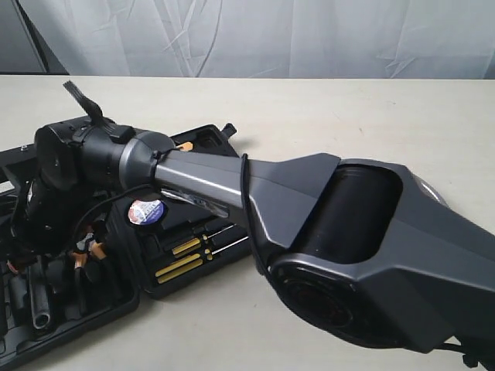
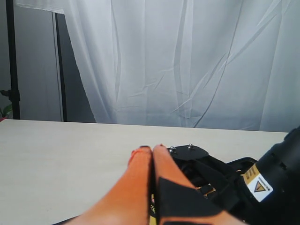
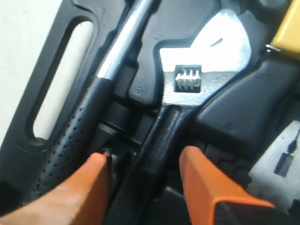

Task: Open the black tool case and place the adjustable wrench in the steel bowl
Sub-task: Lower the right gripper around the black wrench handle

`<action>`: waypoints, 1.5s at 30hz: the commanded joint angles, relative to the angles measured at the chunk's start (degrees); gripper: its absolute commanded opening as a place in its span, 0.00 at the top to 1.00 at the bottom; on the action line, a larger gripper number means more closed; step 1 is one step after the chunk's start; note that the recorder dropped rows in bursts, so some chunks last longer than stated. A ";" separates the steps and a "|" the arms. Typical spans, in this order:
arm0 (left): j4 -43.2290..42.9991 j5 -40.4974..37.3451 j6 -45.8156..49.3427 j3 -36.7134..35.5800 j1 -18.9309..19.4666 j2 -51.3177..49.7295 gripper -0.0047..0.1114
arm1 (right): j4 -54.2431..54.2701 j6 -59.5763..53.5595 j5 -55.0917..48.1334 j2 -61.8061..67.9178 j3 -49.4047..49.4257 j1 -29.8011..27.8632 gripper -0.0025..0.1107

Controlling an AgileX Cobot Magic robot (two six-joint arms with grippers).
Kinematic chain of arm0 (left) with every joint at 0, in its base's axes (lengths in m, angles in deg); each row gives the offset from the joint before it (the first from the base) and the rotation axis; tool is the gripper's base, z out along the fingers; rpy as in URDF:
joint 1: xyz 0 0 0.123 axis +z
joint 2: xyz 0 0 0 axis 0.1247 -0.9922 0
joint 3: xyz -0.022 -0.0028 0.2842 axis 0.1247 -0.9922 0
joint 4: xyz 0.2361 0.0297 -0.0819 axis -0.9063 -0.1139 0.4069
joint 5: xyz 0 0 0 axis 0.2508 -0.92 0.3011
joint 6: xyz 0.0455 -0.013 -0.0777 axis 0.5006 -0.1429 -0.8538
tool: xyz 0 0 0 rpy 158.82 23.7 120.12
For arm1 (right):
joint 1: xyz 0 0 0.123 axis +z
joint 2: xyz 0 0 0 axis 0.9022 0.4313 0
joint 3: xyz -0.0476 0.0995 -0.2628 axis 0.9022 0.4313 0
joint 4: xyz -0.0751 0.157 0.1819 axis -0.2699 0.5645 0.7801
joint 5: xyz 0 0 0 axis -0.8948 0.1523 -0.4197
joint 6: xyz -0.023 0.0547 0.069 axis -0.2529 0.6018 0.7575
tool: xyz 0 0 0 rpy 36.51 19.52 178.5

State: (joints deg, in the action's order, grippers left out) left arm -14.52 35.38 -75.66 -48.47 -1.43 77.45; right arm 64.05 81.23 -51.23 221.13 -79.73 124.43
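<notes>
White curtain (image 2: 187, 61), pale tabletop (image 1: 348, 116), black tool case (image 1: 139, 259) lying open

Yellow-striped screwdrivers (image 1: 186, 247) lie near what may be a tape measure (image 1: 145, 211), with a white curtain (image 1: 271, 35) behind.

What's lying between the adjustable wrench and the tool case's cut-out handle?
A long tool, silver shaft and dimpled black grip, lies between adjustable wrench and cut-out handle; the right wrist view shows it.

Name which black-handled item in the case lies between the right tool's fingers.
The adjustable wrench with the silver head; the dimpled-grip item lies outside the fingers.
</notes>
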 commanded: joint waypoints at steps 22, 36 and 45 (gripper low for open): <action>0.07 0.14 -0.05 -0.27 -0.28 0.30 0.96 | -3.58 1.94 -1.25 3.81 -0.92 0.01 0.86; 0.07 0.02 -0.05 -0.27 -0.28 0.30 0.96 | -4.35 2.26 -3.18 3.45 -3.69 0.63 0.96; 0.07 0.02 -0.05 -0.27 -0.28 0.30 0.96 | -7.84 3.87 -3.06 3.45 -4.34 0.63 0.55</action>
State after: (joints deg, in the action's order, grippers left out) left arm -14.52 35.38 -75.66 -48.47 -1.43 77.45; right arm 57.37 84.51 -53.48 224.18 -84.04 124.78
